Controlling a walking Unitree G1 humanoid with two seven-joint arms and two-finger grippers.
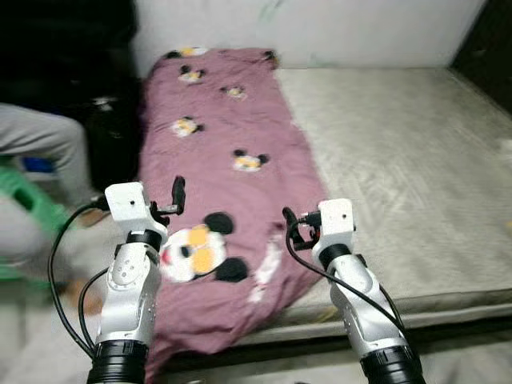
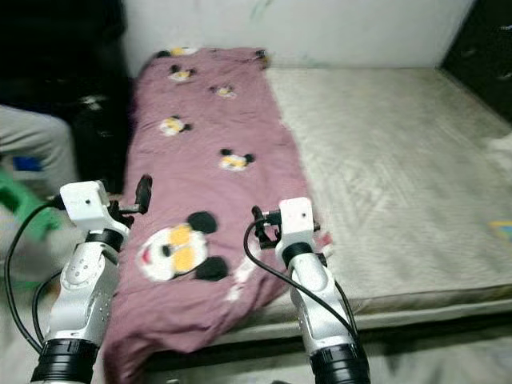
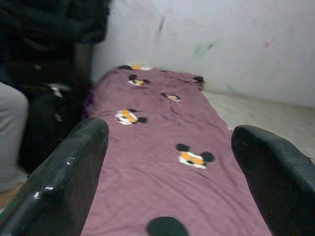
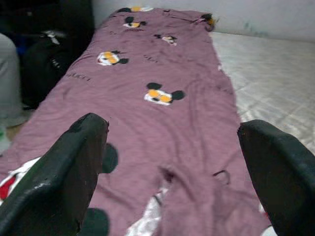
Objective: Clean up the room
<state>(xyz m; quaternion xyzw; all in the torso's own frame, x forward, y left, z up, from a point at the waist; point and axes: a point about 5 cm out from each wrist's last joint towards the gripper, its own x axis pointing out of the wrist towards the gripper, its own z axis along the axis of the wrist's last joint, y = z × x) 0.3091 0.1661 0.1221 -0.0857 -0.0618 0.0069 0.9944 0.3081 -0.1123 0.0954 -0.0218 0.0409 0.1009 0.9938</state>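
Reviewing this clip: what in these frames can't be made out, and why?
- Person at the robot's left: cut off by the frame edge in the left eye view; grey-clad limbs show.
- Dark object beside the blanket: too dark to identify.
- Blanket's near end: hangs over the mattress edge, partly behind the left pincer arm.
- Item on the mattress: cut off by the right eye view's edge.

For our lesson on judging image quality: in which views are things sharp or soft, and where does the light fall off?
Left eye view: the purple sheet and mattress are evenly lit and slightly soft; the corner at upper left is nearly black. Right eye view: the same, with more blur toward the right edge. Left wrist view: the near black fingers are clearer, the sheet beyond blurred. Right wrist view: likewise, sheet soft.
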